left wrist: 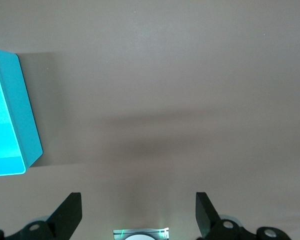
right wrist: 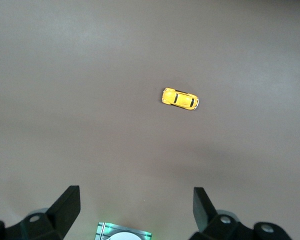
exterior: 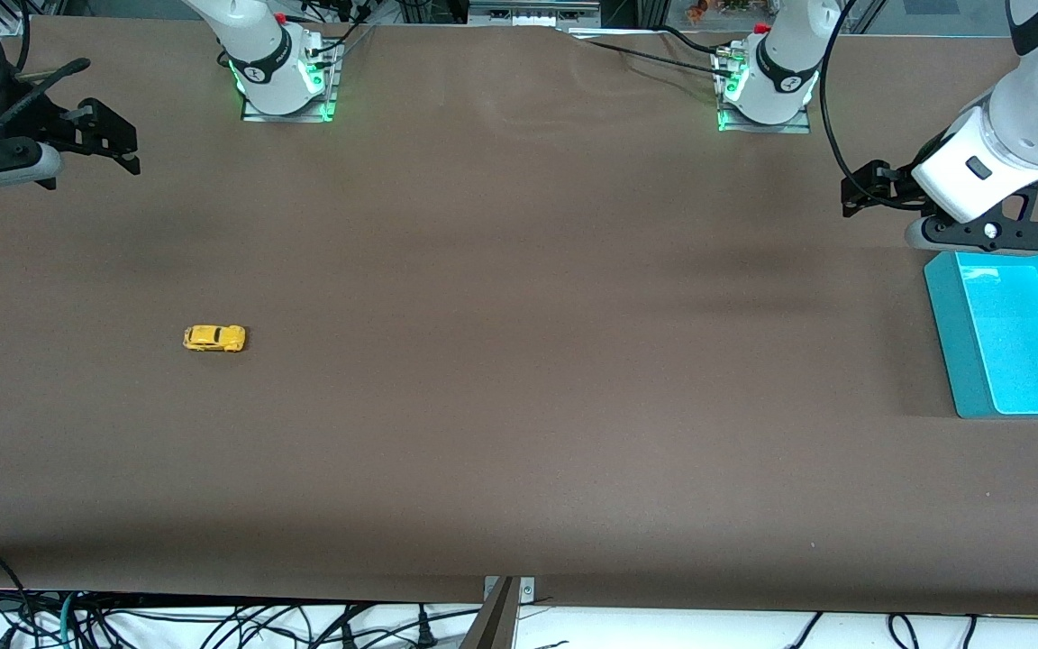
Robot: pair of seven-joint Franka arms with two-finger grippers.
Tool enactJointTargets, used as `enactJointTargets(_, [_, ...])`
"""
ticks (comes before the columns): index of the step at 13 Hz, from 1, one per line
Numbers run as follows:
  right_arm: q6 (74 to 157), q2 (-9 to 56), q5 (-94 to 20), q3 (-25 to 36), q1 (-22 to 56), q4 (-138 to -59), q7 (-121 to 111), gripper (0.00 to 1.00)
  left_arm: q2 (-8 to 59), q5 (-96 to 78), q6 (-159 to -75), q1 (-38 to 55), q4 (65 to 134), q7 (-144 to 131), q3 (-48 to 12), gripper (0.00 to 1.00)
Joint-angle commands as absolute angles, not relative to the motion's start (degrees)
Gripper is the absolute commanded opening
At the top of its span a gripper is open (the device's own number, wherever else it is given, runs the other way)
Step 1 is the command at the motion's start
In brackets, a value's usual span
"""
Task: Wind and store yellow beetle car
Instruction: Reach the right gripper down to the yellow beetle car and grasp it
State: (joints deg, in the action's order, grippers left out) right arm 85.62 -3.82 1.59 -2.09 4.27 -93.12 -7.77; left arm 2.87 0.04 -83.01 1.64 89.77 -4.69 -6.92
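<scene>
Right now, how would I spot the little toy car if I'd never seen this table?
Start on the wide brown table and look toward the right arm's end, away from the turquoise bin. The yellow beetle car sits alone on the bare cloth. It is the only small, bright yellow thing there, with a rounded body.

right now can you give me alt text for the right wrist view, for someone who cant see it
A tiny yellow beetle car sits alone on its wheels on a plain brown table, seen from above. The open right gripper hangs over the table short of the car, its two dark fingers spread wide and holding nothing.
</scene>
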Motion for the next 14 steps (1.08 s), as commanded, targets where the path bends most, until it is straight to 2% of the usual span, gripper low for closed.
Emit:
enactJointTargets(1, [87.6,-0.8,1.4,-2.1,4.7,-93.0,-8.6,1.0,4.0,-0.9,-81.6,1.2,87.5,-3.2,-6.9,1.0])
enactJointTargets(6, [96.7,7.6,1.4,-1.9,4.4,-95.3,-21.3,1.0,4.0,-0.9,-81.6,1.2,87.5,-3.2,-6.9,1.0])
enactJointTargets(11, [111.1,7.7,2.3,-2.1,4.3,-109.7,-41.2,1.0,4.0,-0.9,-81.6,1.2,87.5,-3.2,-6.9,1.0])
enactJointTargets(14, [120.0,7.6,2.6,-2.1,4.1,-116.7,-60.9,1.0,4.0,-0.9,-81.6,1.2,87.5,-3.2,-6.9,1.0])
